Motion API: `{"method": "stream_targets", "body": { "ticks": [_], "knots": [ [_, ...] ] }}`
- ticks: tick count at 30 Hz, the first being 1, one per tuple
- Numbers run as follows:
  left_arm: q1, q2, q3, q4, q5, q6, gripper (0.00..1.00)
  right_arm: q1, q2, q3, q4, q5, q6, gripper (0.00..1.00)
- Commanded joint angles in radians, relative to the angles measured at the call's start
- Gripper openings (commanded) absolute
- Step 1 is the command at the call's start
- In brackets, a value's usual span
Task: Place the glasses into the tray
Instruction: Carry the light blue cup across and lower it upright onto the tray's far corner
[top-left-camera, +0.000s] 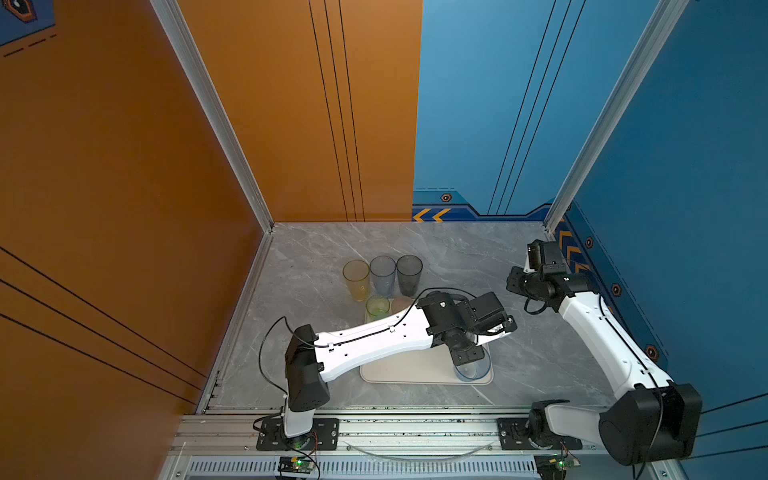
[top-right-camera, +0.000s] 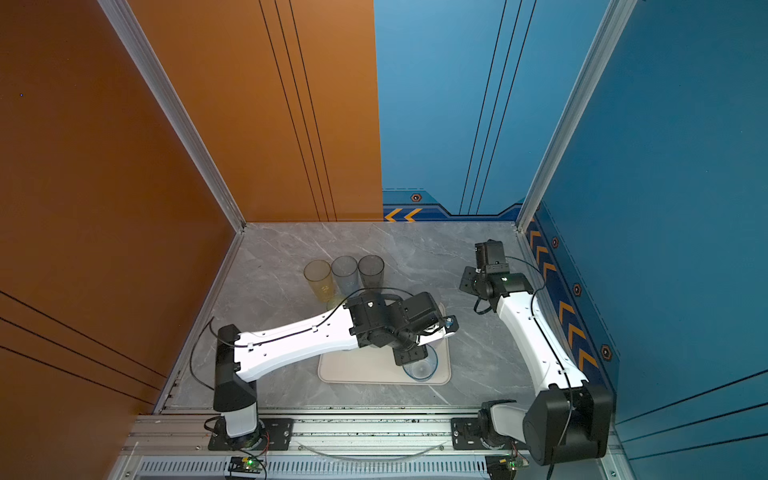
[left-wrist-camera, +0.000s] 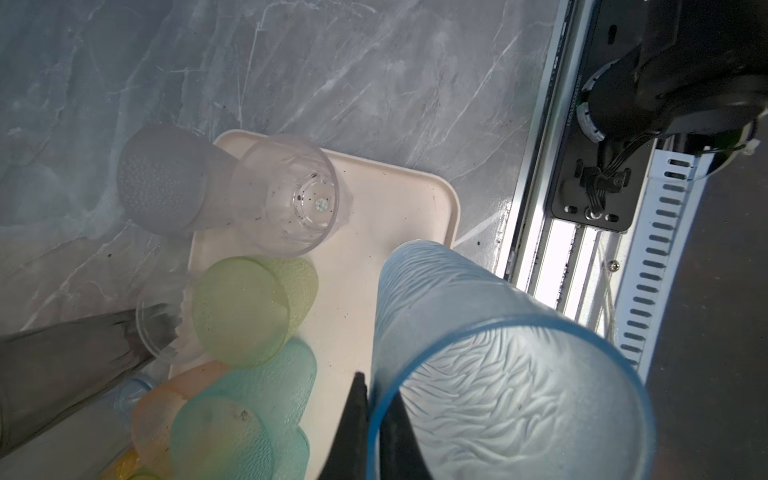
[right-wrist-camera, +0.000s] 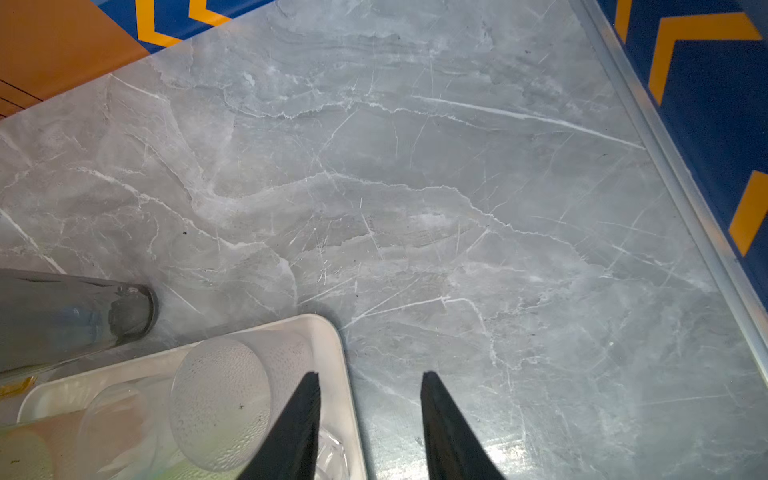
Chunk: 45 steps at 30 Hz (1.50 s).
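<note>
Blue glass (left-wrist-camera: 478, 324) is being rim-pinched by left gripper (left-wrist-camera: 374, 388) at tray (left-wrist-camera: 395, 195) near-right corner; setting it flat inside the edge looks safest. Right gripper (right-wrist-camera: 370, 415) is idling part-open, empty.

No legible text, label or number anywhere.

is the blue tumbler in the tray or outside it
Outside still: the blue tumbler is in the air above the tray's corner, left claw pinching its rim.
</note>
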Motion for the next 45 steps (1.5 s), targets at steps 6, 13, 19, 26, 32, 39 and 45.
{"method": "stream_targets", "body": {
  "ticks": [6, 13, 19, 26, 32, 39, 45],
  "knots": [
    [0.028, 0.102, 0.128, 0.021, 0.101, 0.056, 0.0, -0.012, 0.04, 0.035, 0.037, -0.06, -0.031, 0.39],
    [0.056, 0.164, 0.17, 0.018, 0.117, 0.066, 0.0, -0.015, 0.037, 0.037, 0.045, -0.072, -0.035, 0.39],
    [0.072, 0.201, 0.194, -0.001, 0.1, 0.068, 0.0, -0.016, 0.03, 0.037, 0.046, -0.075, -0.041, 0.39],
    [0.078, 0.247, 0.235, -0.03, 0.112, 0.071, 0.0, -0.02, 0.029, 0.033, 0.052, -0.082, -0.047, 0.39],
    [0.086, 0.286, 0.285, -0.074, 0.105, 0.067, 0.0, -0.023, 0.029, 0.021, 0.061, -0.087, -0.05, 0.39],
    [0.088, 0.309, 0.309, -0.095, 0.103, 0.068, 0.0, -0.028, 0.032, 0.012, 0.068, -0.095, -0.052, 0.39],
    [0.091, 0.318, 0.317, -0.101, 0.102, 0.071, 0.0, -0.03, 0.036, 0.01, 0.072, -0.099, -0.052, 0.39]
  ]
}}
